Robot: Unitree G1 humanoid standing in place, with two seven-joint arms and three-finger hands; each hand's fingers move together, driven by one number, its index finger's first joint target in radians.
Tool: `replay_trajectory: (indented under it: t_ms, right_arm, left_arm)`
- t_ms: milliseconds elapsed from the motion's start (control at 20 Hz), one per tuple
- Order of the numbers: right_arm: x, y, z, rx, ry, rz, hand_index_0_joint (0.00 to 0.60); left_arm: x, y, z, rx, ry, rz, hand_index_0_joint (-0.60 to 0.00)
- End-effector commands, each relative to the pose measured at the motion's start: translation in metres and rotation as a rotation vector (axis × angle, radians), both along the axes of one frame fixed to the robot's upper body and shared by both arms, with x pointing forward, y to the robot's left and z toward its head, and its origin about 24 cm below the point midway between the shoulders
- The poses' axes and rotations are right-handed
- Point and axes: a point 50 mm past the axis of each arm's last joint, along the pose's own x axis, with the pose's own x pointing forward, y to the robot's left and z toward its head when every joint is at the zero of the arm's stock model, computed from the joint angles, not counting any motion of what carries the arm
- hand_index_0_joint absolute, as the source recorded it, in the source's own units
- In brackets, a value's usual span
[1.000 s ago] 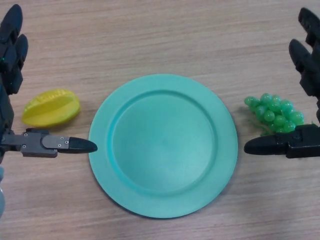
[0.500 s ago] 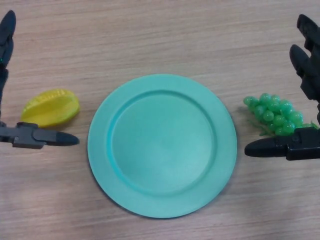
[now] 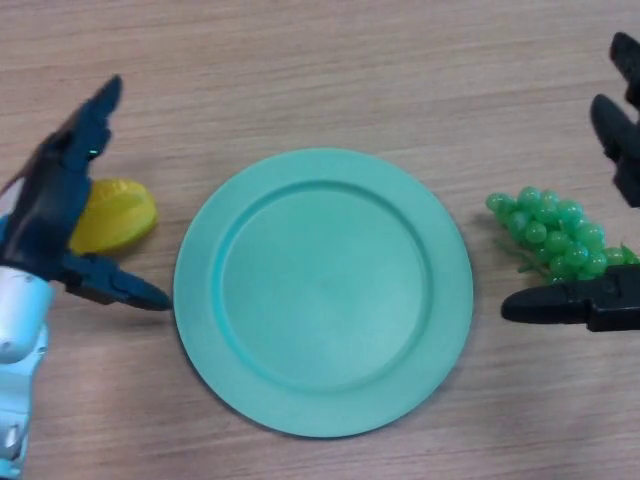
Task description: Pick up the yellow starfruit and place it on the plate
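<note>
The yellow starfruit point(image 3: 118, 215) lies on the wooden table just left of the teal plate point(image 3: 323, 290). My left hand point(image 3: 60, 205) is open and hovers over the starfruit's left part, hiding it; the fingers point up and away, the thumb point(image 3: 125, 288) reaches toward the plate's left rim. My right hand point(image 3: 610, 300) is open at the right edge, its thumb pointing left below the grapes.
A bunch of green grapes point(image 3: 553, 229) lies right of the plate, between my right hand's fingers point(image 3: 622, 130) and thumb. The wooden table point(image 3: 300, 70) stretches beyond the plate.
My left hand has swung in from the left edge and turned over the starfruit, now covering its left part. My right hand has drifted slightly to the right.
</note>
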Motion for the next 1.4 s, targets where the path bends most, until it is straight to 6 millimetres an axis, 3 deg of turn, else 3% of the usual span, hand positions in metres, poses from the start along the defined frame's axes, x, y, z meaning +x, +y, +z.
replay_trajectory:
  t_ms: [50,200,250,300,450,500,700,1050,1200,1400]
  right_arm:
    - [-0.015,-0.011,0.03,-0.008,-0.199,-0.044,0.0]
    - [-0.018,-0.013,0.031,-0.009,-0.212,-0.059,0.0]
    - [-0.019,-0.014,0.032,-0.011,-0.214,-0.06,0.0]
    - [-0.019,-0.014,0.032,-0.012,-0.216,-0.06,0.0]
    - [-0.02,-0.016,0.033,-0.019,-0.227,-0.069,0.0]
    - [-0.02,-0.016,0.033,-0.024,-0.229,-0.072,0.0]
    - [-0.017,-0.014,0.031,-0.027,-0.219,-0.07,0.0]
    - [-0.012,-0.01,0.028,-0.04,-0.197,-0.052,0.0]
    - [-0.011,-0.01,0.027,-0.033,-0.186,-0.046,0.0]
    - [-0.013,-0.01,0.027,-0.024,-0.186,-0.036,0.0]
  left_arm:
    - [0.003,0.009,0.026,0.112,-0.148,0.068,0.0]
    - [0.003,0.011,0.014,0.277,-0.06,0.105,0.0]
    - [0.003,0.011,0.013,0.286,-0.049,0.108,-0.051]
    - [0.003,0.011,0.014,0.277,-0.052,0.111,-0.15]
    - [0.0,0.014,0.022,0.17,-0.126,0.152,-0.55]
    - [0.0,0.015,0.023,0.145,-0.134,0.17,-0.6]
    - [-0.002,0.021,0.026,0.193,-0.153,0.202,-0.6]
    - [-0.015,0.027,0.069,0.261,-0.433,0.272,-0.6]
    - [-0.019,0.004,0.081,0.297,-0.499,0.223,-0.6]
    - [-0.027,-0.044,0.08,0.275,-0.486,0.038,-0.6]
